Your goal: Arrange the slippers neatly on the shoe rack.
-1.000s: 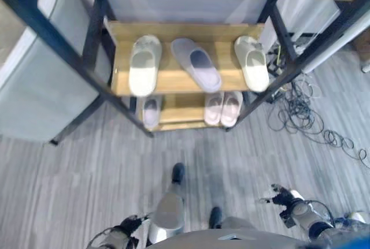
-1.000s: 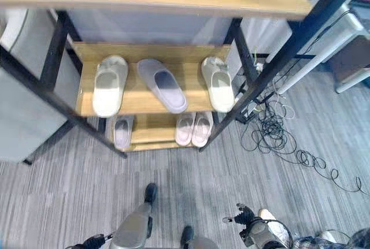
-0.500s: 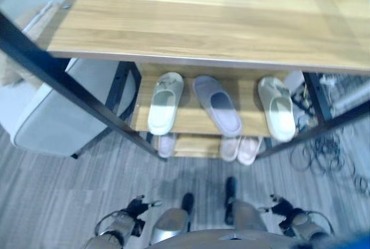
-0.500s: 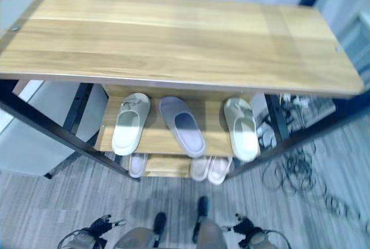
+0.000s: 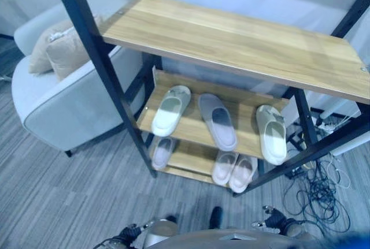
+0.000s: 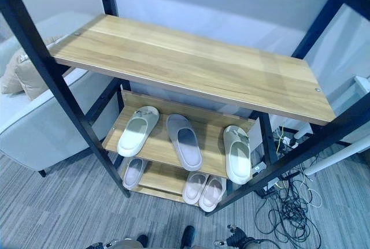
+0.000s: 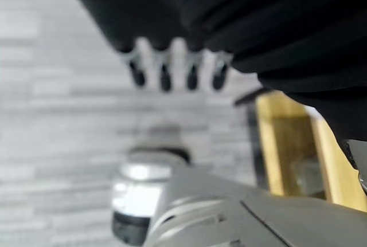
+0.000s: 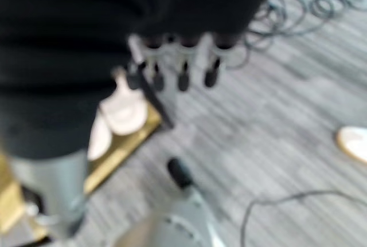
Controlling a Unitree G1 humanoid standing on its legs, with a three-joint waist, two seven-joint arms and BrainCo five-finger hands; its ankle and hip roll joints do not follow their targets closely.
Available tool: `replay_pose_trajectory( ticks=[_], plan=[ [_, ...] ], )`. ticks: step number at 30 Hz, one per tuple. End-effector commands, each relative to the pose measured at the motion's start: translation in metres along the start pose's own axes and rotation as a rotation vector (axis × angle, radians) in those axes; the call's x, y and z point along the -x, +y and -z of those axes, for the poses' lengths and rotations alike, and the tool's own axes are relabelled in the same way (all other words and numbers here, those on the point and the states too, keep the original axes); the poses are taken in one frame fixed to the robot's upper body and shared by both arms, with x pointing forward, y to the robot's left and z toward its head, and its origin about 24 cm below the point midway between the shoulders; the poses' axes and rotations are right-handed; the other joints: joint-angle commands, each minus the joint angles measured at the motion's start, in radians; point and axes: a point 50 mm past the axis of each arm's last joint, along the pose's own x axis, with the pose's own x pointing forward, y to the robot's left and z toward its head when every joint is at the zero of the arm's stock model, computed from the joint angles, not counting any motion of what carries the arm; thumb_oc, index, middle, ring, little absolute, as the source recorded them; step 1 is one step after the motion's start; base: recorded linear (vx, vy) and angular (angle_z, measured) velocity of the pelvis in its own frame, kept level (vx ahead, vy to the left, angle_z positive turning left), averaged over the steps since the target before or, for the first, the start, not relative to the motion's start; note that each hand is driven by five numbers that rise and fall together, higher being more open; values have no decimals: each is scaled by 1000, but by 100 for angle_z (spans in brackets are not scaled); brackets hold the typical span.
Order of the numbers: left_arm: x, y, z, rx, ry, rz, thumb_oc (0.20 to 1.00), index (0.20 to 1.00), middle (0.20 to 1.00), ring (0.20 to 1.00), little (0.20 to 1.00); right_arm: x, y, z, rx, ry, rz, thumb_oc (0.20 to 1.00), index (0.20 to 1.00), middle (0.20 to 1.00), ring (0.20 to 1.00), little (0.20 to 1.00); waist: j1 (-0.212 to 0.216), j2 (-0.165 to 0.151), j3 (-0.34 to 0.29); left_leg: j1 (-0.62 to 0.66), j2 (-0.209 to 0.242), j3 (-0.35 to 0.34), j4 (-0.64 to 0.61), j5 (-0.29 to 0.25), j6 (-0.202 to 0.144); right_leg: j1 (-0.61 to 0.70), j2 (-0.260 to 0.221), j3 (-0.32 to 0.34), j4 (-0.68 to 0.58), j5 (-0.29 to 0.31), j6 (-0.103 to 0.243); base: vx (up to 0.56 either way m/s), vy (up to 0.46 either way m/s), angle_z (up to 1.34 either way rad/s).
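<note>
Shoe rack (image 6: 191, 67): pale wood-grain shelves, smooth with a soft sheen; matt black metal posts
Slippers (image 5: 218, 121): smooth matt foam or rubber (pale tones)
Armchair (image 5: 63, 107): light cloth upholstery at left, matt
Floor (image 5: 63, 191): grey, streaked, matt carpet-like surface

I see even, soft room light with a pale sheen on the top shelf (image 6: 191, 70), dim shade beneath it, and both wrist views blurred, fingers (image 7: 163, 75) and floor (image 8: 275, 98) smeared.

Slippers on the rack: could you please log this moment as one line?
slippers: three on middle shelf, three on bottom | left robot hand: open, empty | right robot hand: open, empty
</note>
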Motion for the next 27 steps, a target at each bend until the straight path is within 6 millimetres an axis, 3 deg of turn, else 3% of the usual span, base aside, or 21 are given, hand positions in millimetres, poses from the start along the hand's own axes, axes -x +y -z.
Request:
replay_pose_trajectory(
  ticks=[1,6,10,11,13,14,15,19,21,22,23,24,27],
  plan=[
    [-2,-12,-17,-33,-54,36,1000,1000,1000,1000,1000,-2,-33,-27,0,-100,68,1000,1000,1000,1000,1000,12,74,84,-72,27,12,-8,47,-39,130,-3,19,93,-162,35,44,4,8],
    [-2,-17,-21,-74,-75,50,1000,1000,1000,1000,1000,0,-42,-50,128,-189,90,1000,1000,1000,1000,1000,18,88,90,-79,27,9,-7,46,-38,123,-7,17,89,-163,35,9,2,3],
    [-2,-19,-24,-104,-88,60,1000,1000,1000,1000,1000,4,-47,-83,248,-311,96,1000,1000,1000,1000,1000,25,95,106,-90,26,6,-7,49,-38,111,-10,16,93,-165,35,-6,-1,1],
    [-2,-19,-25,-114,-96,63,1000,1000,1000,1000,1000,7,-46,-100,317,-371,77,1000,1000,1000,1000,1000,31,97,111,-94,25,0,-10,51,-39,110,-10,15,93,-167,34,0,0,0],
    [-2,-19,-25,-113,-96,63,1000,1000,1000,1000,1000,7,-46,-100,317,-370,77,1000,1000,1000,1000,1000,30,97,111,-94,25,0,-10,51,-39,110,-10,14,93,-167,34,26,-13,3],
    [-1,-17,-24,-143,-105,72,1000,1000,1000,1000,1000,14,-28,-128,462,-478,-20,1000,1000,1000,1000,1000,44,94,107,-90,25,-6,-14,50,-39,119,-9,10,89,-172,32,52,-27,0],
    [-1,-17,-24,-143,-104,72,1000,1000,1000,1000,1000,14,-28,-128,463,-477,-21,1000,1000,1000,1000,1000,43,94,107,-89,25,-6,-15,50,-39,119,-9,10,89,-172,32,69,-31,-1],
    [-1,-16,-22,-148,-105,67,1000,1000,1000,1000,1000,25,-11,-160,560,-606,-68,1000,1000,1000,1000,1000,53,93,103,-82,26,-5,-20,50,-39,128,-8,10,84,-173,33,30,0,0],
    [-1,-19,-29,-145,-132,63,1000,1000,1000,1000,1000,40,0,-198,662,-753,-85,1000,1000,1000,1000,1000,61,99,117,-86,26,-4,-17,51,-40,116,-8,16,92,-177,34,-9,3,-4],
    [-1,-19,-29,-144,-133,63,1000,1000,1000,1000,1000,40,0,-198,663,-753,-85,1000,1000,1000,1000,1000,61,99,117,-87,26,-4,-16,50,-40,115,-8,16,93,-177,34,-60,-4,-7],
    [-1,-21,-34,-155,-152,65,1000,1000,1000,1000,1000,55,6,-222,737,-857,-100,1000,1000,1000,1000,1000,66,103,131,-99,26,-6,-10,51,-41,103,-9,18,101,-178,34,-40,-5,-1],
    [-1,-21,-35,-154,-153,65,1000,1000,1000,1000,1000,55,6,-222,739,-858,-100,1000,1000,1000,1000,1000,66,104,132,-100,26,-6,-9,51,-41,101,-9,19,103,-179,33,-64,-4,6],
    [-1,-23,-40,-170,-173,69,1000,1000,1000,1000,1000,85,8,-259,905,-1036,-55,1000,1000,1000,1000,1000,69,115,158,-122,26,-5,4,52,-42,77,-12,21,117,-180,34,-67,8,3]
  ],
)
